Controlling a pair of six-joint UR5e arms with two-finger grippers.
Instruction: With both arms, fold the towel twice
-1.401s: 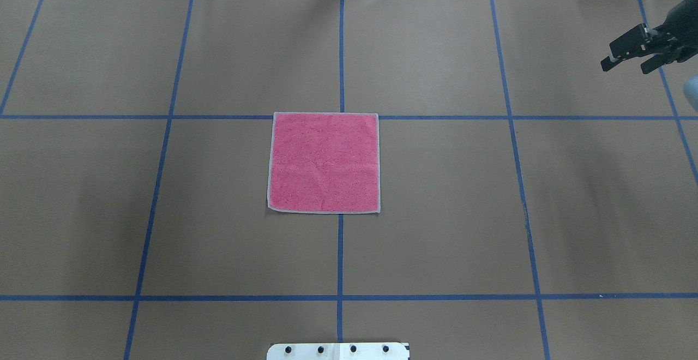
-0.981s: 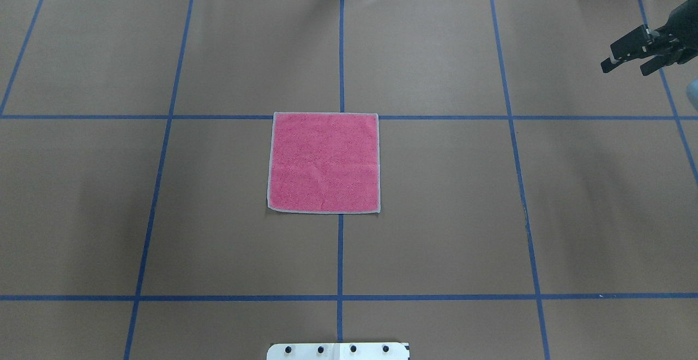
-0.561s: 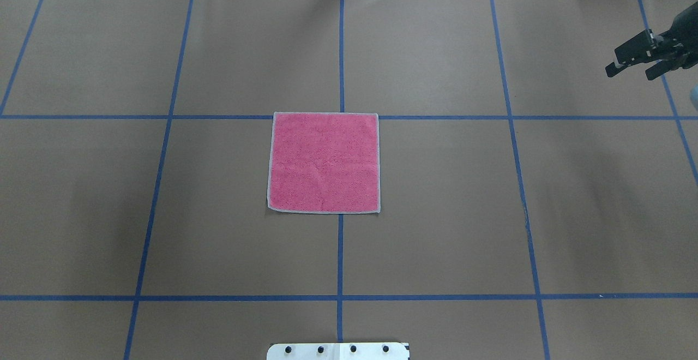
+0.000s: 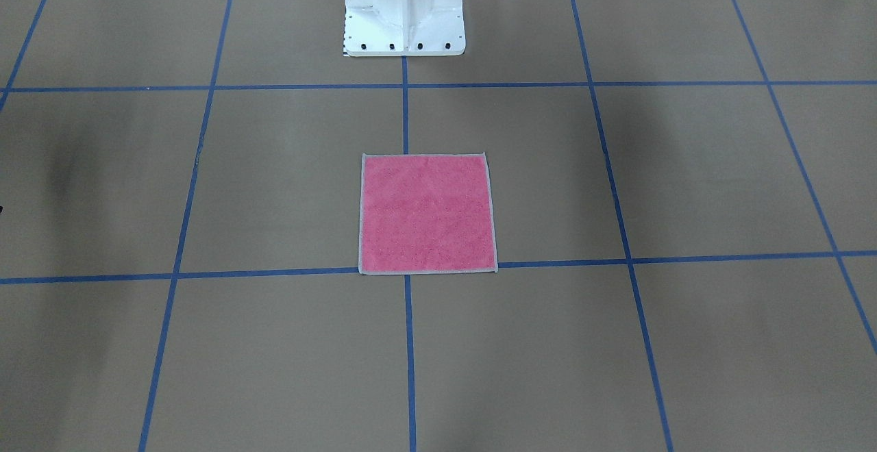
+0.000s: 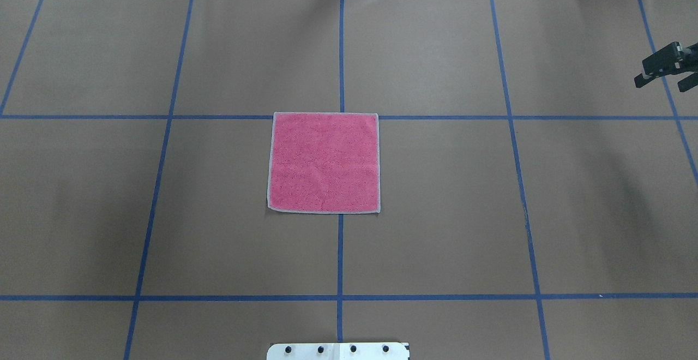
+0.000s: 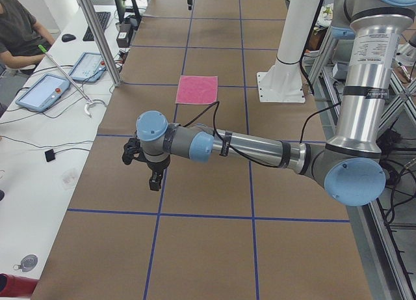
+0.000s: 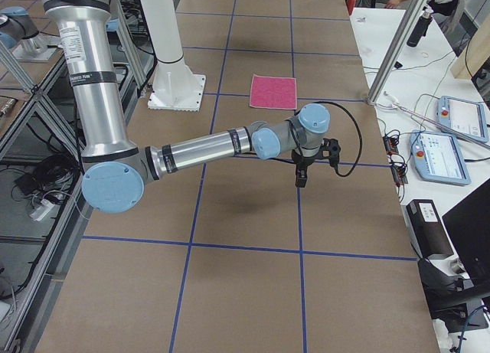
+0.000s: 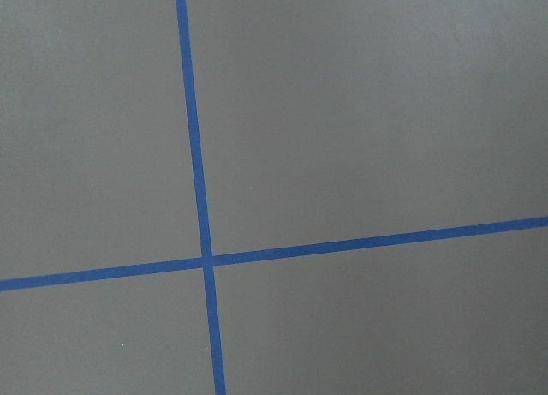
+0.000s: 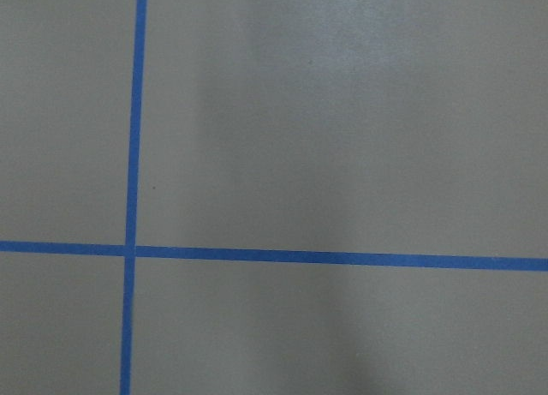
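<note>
The towel point(image 5: 323, 162) lies flat and unfolded in the middle of the table point(image 5: 436, 213), pink face up, its light grey border showing all round. Its far edge runs along one of the blue tape lines point(image 5: 436, 117), and the centre line passes under it, with a bit more cloth on the robot's left of that line. It sits straight out from the white pedestal point(image 4: 404, 14), apart from it, and nothing touches it.

Both arms are well away from it, one toward each end of the table. The right arm point(image 7: 199, 148) reaches out low over the brown paper, and the right gripper point(image 5: 661, 81) shows at the overhead view's right edge, its two black fingers spread with a clear gap and nothing between them. The left arm point(image 6: 253, 145) stretches out the same way at the other end. The left gripper point(image 6: 154, 183) points down above the paper, and its fingers are apart. Each wrist camera shows only a tape crossing on bare paper.

A person point(image 6: 19, 27) sits at the side bench.
</note>
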